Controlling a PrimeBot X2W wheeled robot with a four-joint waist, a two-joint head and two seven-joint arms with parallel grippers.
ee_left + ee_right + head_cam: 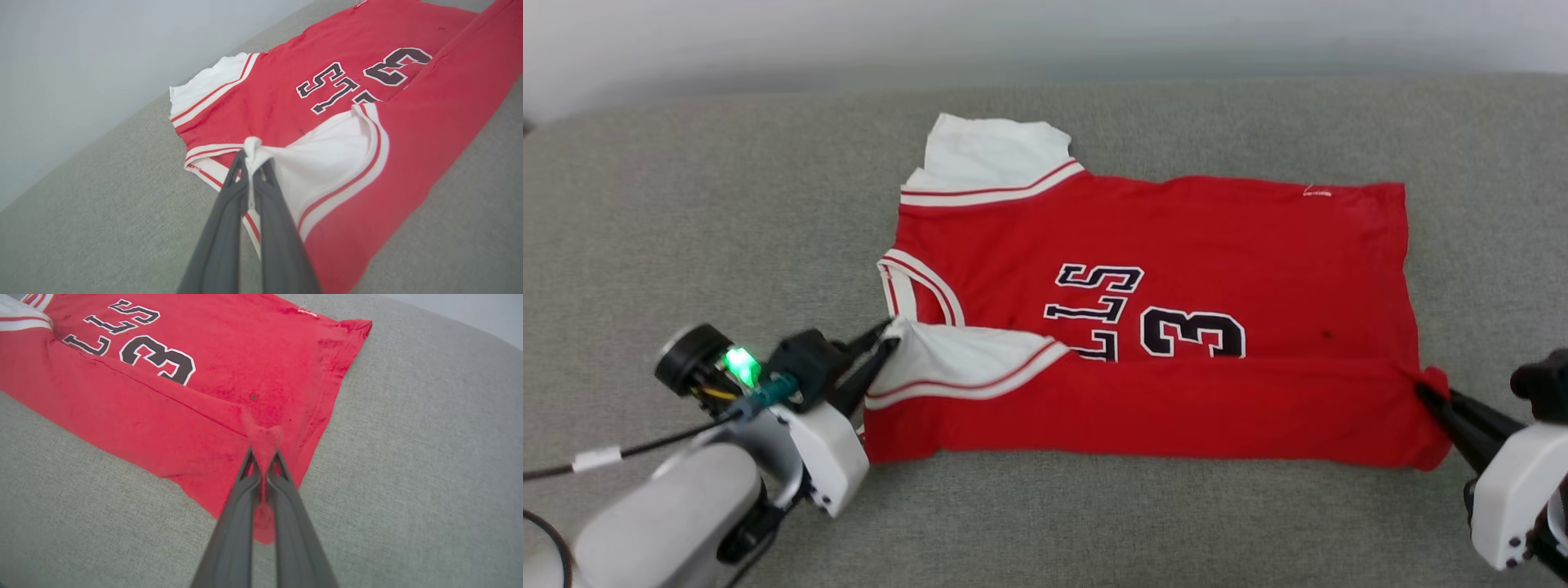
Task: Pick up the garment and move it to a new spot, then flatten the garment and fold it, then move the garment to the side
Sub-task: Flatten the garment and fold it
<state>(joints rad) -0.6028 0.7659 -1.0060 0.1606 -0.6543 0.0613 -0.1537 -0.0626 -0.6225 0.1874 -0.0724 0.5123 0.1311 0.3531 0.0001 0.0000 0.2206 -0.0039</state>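
Observation:
The garment (pixel 1176 237), a red jersey with white sleeves, black letters and a "3", lies spread on the grey surface, collar to the left. Its near long edge is folded over onto the body, covering the lower part of the lettering. My left gripper (pixel 882 339) is shut on the tip of the near white sleeve (pixel 322 163), pinched cloth bunching at the fingertips (pixel 261 167). My right gripper (pixel 1429 392) is shut on the near hem corner (pixel 265 441), red cloth squeezed between its fingers. The far sleeve (pixel 992 159) lies flat.
The grey fabric surface (pixel 727 204) stretches wide around the jersey, with open room on the left, right and front. A pale wall (pixel 1045 33) runs along its far edge. A black cable (pixel 596 457) trails from my left arm.

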